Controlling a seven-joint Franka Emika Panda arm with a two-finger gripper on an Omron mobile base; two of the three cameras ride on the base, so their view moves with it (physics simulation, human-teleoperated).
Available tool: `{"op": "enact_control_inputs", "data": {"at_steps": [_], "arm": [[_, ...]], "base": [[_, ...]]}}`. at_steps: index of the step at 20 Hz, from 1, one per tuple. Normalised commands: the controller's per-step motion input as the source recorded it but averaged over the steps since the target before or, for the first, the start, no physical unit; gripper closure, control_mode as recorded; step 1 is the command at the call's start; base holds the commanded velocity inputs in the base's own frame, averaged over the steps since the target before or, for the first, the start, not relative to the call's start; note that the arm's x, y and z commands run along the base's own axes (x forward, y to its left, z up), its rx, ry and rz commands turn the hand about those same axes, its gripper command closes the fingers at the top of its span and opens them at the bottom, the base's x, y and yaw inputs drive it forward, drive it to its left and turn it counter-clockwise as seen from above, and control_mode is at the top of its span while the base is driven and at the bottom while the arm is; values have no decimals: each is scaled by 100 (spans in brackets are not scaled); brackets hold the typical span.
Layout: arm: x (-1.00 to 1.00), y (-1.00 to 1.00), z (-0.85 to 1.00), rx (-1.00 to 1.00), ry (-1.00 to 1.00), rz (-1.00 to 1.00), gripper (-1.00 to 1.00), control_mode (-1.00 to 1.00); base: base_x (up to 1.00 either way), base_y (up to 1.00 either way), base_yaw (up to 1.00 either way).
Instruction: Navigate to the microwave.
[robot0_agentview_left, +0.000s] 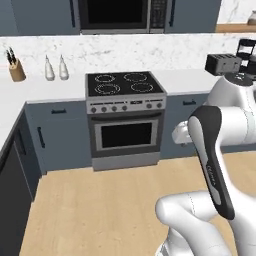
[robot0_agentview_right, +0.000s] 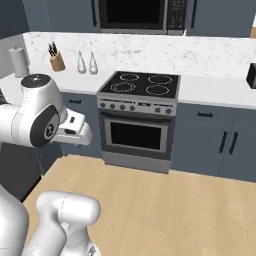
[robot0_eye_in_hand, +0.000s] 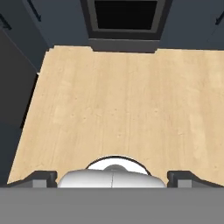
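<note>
The stove (robot0_agentview_left: 126, 117) serves as the landmark: a stainless range with a black cooktop of four ringed burners, a row of knobs along its front panel, and a dark oven window below. The microwave (robot0_agentview_left: 124, 15) is mounted directly above the stove, set between blue-grey upper cabinets (robot0_agentview_left: 40, 15), its black glass door to the left and its keypad strip on the right (only its lower part falls inside the left base view, cut by the top edge). In the right base view the microwave (robot0_agentview_right: 145, 15) again hangs straight over the stove (robot0_agentview_right: 139, 117), well apart from the cooktop, with marble backsplash between them.

Left of the stove on the white counter (robot0_agentview_left: 30, 90) stand two pale bottles (robot0_agentview_left: 56, 68), side by side, and farther left a knife block (robot0_agentview_left: 16, 69). Right of the stove, on the counter, sits a dark toaster (robot0_agentview_left: 223, 63). In the right base view a paper towel roll (robot0_agentview_right: 20, 61) stands beyond the knife block, farthest from the stove.

The gripper (robot0_eye_in_hand: 112, 179) points down at the wooden floor (robot0_eye_in_hand: 113, 100) in front of the stove; its two dark fingertips (robot0_eye_in_hand: 38, 178) sit far apart at opposite sides of the hand view, spread wide, with nothing between them.
</note>
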Motion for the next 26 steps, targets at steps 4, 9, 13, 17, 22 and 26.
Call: {"op": "enact_control_inputs", "data": {"at_steps": [4,9,13,17,22,26], "arm": [[0,0,0,0,0,0,-100,100],[0,0,0,0,0,0,-100,100],[0,0,0,0,0,0,-100,100],[0,0,0,0,0,0,-100,100],[0,0,0,0,0,0,-100,100],[0,0,0,0,0,0,-100,100]], "base": [[100,-44,0],[100,-15,0],[100,0,0],[100,0,0],[100,3,0],[100,24,0]]}}
